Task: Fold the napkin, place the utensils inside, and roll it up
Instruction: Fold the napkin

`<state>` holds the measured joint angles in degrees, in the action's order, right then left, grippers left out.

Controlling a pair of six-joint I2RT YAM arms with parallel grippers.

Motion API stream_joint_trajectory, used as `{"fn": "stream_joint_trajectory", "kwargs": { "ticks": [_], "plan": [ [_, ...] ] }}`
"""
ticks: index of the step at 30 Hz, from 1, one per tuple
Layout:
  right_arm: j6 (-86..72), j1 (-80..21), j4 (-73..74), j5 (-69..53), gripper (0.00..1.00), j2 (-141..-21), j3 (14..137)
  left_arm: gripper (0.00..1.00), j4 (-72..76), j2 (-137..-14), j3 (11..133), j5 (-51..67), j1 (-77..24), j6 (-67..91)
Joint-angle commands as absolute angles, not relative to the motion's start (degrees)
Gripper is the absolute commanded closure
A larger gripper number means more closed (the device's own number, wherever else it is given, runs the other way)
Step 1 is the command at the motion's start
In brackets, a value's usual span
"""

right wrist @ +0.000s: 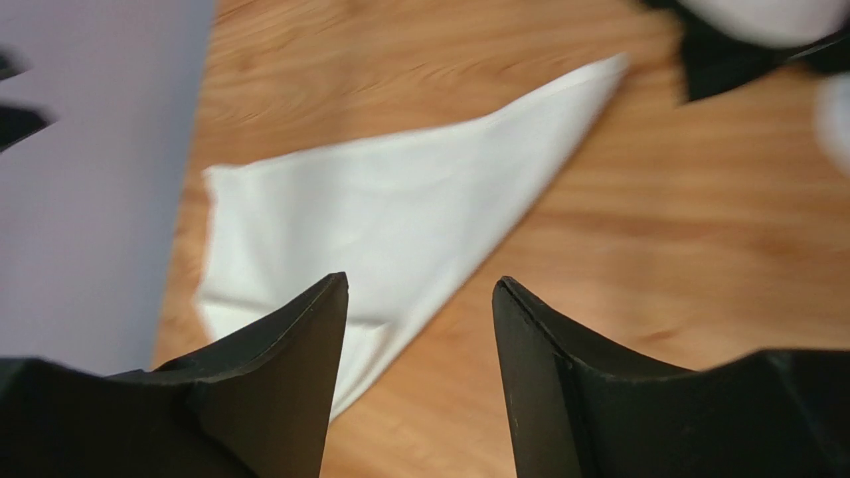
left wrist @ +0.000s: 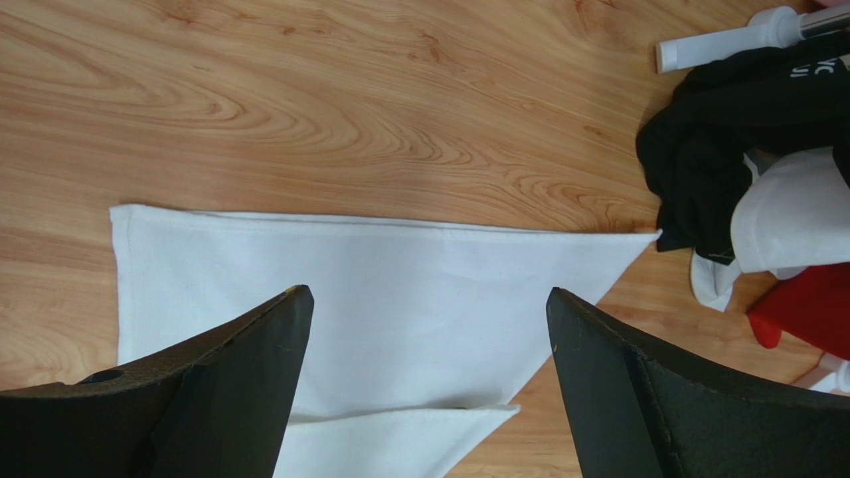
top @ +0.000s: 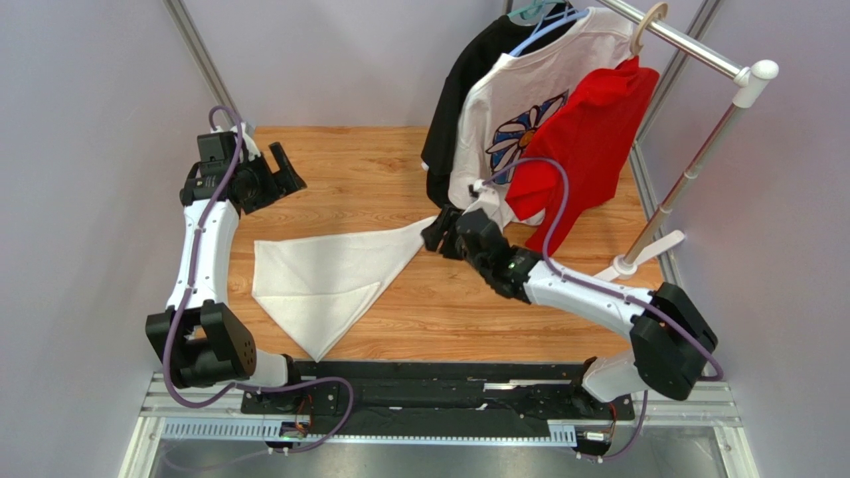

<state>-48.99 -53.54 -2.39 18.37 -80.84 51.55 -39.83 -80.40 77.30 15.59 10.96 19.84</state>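
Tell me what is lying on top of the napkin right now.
Nothing rests on the napkin; it lies folded roughly into a triangle on the wooden table, one cloth layer over another. No utensil shows. Anything between the layers is hidden.

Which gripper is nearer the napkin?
Right. The right gripper is right by the napkin's far-right tip, jaws open. The left gripper hangs beyond its far-left corner, clearly apart from it.

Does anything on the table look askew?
The napkin is folded into a rough triangle, but its layers do not line up: an under layer sticks out past the top layer's edge on the near side.
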Motion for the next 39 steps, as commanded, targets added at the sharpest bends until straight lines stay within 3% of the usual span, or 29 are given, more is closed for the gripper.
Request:
{"fn": "stream_joint_trajectory", "kwargs": {
  "ticks": [1, 12, 32, 39],
  "plan": [
    [-32.53, -44.75, 3.61, 15.83, 0.42, -86.12, 55.52, 0.04, -38.32, -78.31, 77.61, 17.93, 10.99, 20.30],
    [-31.81, -39.20, 0.53, 16.17, 0.44, -107.13, 69.60, 0.05, -37.18, -79.36, 76.99, 21.00, 10.72, 19.95],
    [-44.99, -36.39, -7.82, 14.50, 0.46, -113.03, 69.17, 0.05, -36.65, -79.10, 76.90, 22.85, 10.81, 20.48],
    [-47.37, -35.86, -3.87, 13.62, 0.48, -116.37, 73.30, 0.05, -36.74, -79.10, 76.90, 23.03, 10.81, 20.48]
  ]
}}
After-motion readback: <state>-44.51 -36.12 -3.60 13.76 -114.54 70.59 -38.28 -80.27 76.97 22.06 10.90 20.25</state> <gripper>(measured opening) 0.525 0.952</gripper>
